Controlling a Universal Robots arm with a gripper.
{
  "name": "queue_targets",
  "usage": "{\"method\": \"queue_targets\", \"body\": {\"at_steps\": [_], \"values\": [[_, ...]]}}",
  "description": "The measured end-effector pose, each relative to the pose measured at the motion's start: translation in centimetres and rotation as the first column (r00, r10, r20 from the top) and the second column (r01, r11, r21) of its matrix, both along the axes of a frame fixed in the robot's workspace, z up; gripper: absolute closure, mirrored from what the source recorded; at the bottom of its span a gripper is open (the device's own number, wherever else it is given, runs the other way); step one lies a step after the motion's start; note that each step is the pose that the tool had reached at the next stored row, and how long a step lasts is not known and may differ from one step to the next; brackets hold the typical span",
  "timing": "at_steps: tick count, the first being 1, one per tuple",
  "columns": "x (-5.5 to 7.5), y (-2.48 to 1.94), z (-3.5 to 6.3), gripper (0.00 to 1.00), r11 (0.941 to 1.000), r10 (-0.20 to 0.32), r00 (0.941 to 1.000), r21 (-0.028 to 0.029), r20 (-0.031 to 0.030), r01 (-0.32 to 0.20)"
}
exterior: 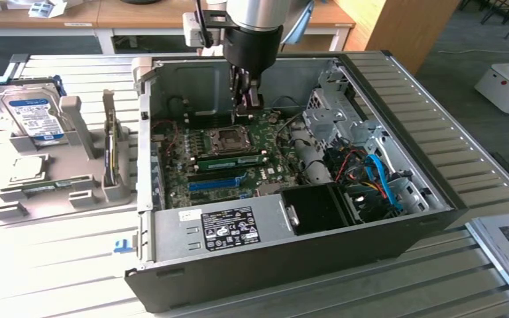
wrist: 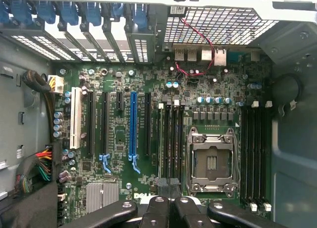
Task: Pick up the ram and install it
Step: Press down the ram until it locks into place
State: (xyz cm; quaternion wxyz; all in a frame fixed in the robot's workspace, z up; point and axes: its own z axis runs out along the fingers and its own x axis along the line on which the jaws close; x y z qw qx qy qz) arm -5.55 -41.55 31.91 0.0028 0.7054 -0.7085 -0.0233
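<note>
Looks like this one's mostly done, as far as I can tell. In the exterior view the ram (exterior: pixel 230 159) is down on the motherboard (exterior: pixel 203 177) inside the open case (exterior: pixel 264 255). It lies flat along a slot between the CPU socket (exterior: pixel 233 137) and the blue slot (exterior: pixel 212 183), green with dark chips along it. It reads as seated to me, though I can't see from here whether the end clips are latched, so I wouldn't swear it's fully home. The fingers (exterior: pixel 251 99) are pinched right together with nothing between them, so they carry no stick. They hang over the memory slots beside the socket, above the ram and clear of it, with the socket to one side. The wrist view backs that up: the closed fingertips (wrist: pixel 159 181) line up with the bank of long memory slots (wrist: pixel 169 134) beside the socket (wrist: pixel 210 161), empty-handed, looking straight down at the board. There's another green stick (exterior: pixel 56 185) out on the grey stand (exterior: pixel 95 192) on the table (exterior: pixel 60 278) at the exterior view's left, next to the hard drive (exterior: pixel 30 114). It's well apart from the arm, and I take it for the spare. So my guess is that pickup and placement are sorted, and the only open question is whether it's clicked in all the way.
</note>
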Motion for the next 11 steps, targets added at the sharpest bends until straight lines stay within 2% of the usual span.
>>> {"method": "queue_targets", "body": {"at_steps": [6,11], "values": [[0.00,0.00,0.00,0.90,0.9999,-0.012,0.9999,0.0001,0.0000,0.012],[0.00,0.00,-0.02,0.90,0.9960,-0.089,0.9960,-0.0001,0.0000,0.089]]}}
